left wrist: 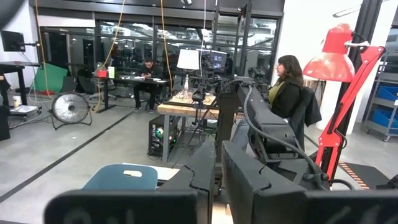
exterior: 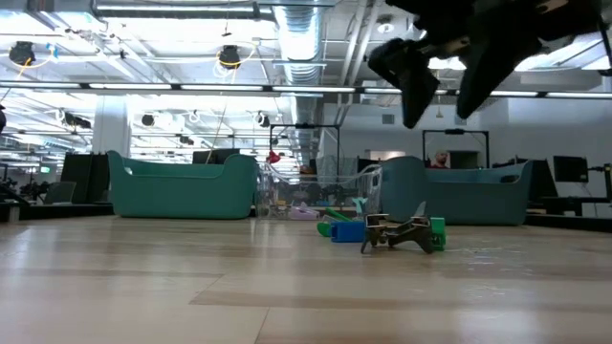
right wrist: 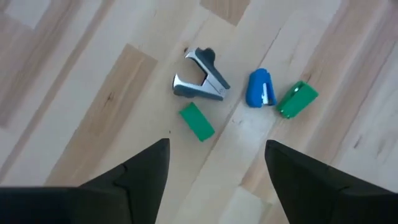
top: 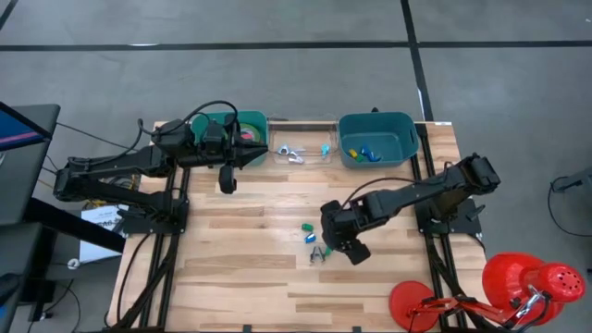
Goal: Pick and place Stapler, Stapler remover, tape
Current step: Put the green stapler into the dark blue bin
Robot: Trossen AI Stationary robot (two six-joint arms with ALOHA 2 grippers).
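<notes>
A metal staple remover (right wrist: pixel 200 76) lies on the table in front of the middle, with a green mini stapler (right wrist: pixel 196 121), a blue one (right wrist: pixel 260 87) and another green one (right wrist: pixel 297 99) around it. It also shows in the high view (top: pixel 319 252) and the low view (exterior: pixel 397 234). My right gripper (top: pixel 340 248) hovers open above and just right of these pieces (right wrist: pixel 217 162), touching nothing. My left gripper (top: pixel 252 154) is shut, held level over the left teal bin (top: pixel 259 120). In that bin green and pinkish tape rolls (top: pixel 246 136) lie partly hidden by the gripper.
A clear tray (top: pixel 301 148) with more small pieces stands at the back middle. A right teal bin (top: pixel 377 139) holds blue and yellow pieces. A red lamp (top: pixel 518 277) stands at the near right corner. Seated people show in the room beyond (left wrist: pixel 283 87).
</notes>
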